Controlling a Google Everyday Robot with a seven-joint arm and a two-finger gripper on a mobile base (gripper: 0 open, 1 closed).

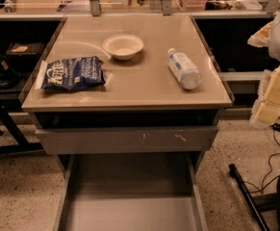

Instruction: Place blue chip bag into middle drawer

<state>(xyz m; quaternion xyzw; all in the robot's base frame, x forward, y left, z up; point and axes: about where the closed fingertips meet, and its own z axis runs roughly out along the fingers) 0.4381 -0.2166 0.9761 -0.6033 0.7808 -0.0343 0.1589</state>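
Observation:
The blue chip bag (73, 74) lies flat on the left side of the tabletop (144, 88), its white sealed edge to the left. The middle drawer (130, 208) is pulled out below the table, a grey tray with a bare flat floor and low side walls. My gripper (270, 100), with pale yellowish parts, hangs at the right edge of the view, off the table's right side and well away from the bag. It holds nothing that I can see.
A white bowl (123, 46) sits at the table's middle back. A clear bottle with a white label (183, 68) lies on its side at the right. The upper drawer's scratched grey front (130, 139) stands slightly out. Cables and a black bar (248, 191) lie on the floor at right.

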